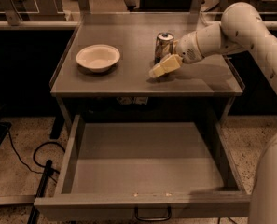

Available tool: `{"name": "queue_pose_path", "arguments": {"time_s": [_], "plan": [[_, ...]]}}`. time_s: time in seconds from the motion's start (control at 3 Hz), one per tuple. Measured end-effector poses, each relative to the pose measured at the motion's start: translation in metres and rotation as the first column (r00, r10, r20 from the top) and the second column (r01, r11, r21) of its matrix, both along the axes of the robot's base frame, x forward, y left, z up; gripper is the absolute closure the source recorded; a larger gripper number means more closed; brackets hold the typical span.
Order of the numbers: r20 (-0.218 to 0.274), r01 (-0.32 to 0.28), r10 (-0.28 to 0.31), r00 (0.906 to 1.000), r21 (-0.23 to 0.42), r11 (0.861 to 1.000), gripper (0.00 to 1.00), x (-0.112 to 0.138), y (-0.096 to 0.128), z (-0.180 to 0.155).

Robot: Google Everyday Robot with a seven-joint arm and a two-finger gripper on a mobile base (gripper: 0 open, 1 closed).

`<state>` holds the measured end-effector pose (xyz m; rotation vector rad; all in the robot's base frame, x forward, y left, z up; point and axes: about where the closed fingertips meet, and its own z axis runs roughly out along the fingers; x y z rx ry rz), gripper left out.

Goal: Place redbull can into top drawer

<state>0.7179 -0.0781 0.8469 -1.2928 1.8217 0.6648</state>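
- Right at the gripper [160,67], low over the counter [119,80], the pale tip lies across the foot of the redbull can [164,43]; the far side is hidden behind the can, so I cannot tell whether the fingers are spread or closed on it.
- Just behind that tip, the can stands upright on the counter, touching the gripper or very nearly so; it is not lifted, and its top shows above the wrist.
- Judged from this, the step in hand is getting a sure hold; the can should sit centred and deep in the grasp before any squeeze, or a one-sided push may tip so slim a thing.
- A hold near mid-height would serve better than one at the foot; the thin metal wall wants a firm but not crushing grip.
- Well apart to the gripper's left, a cream bowl [98,57] rests on the same counter; it should be no obstacle if the lift goes straight up.
- Below the gripper and nearer the camera, the top drawer [72,148] stands pulled out, with nothing showing inside it; the counter's front edge lies between the two.
- The carry should therefore rise first, pass out over that edge, then descend; letting go only once the base is close to the drawer floor should stop the can toppling.
- Farthest out, the loop handle [152,214] hangs on the drawer front and need not be touched for this step.
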Motion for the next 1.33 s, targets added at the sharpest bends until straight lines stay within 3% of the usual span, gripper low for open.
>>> {"name": "queue_pose_path", "arguments": {"time_s": [1.0,1.33], "plan": [[0.0,0.0,0.0,1.0,0.0,1.0,0.88,0.0,0.0,0.0],[-0.004,-0.015,0.016,0.9999,0.012,1.0,1.0,-0.011,0.004,0.007]]}}
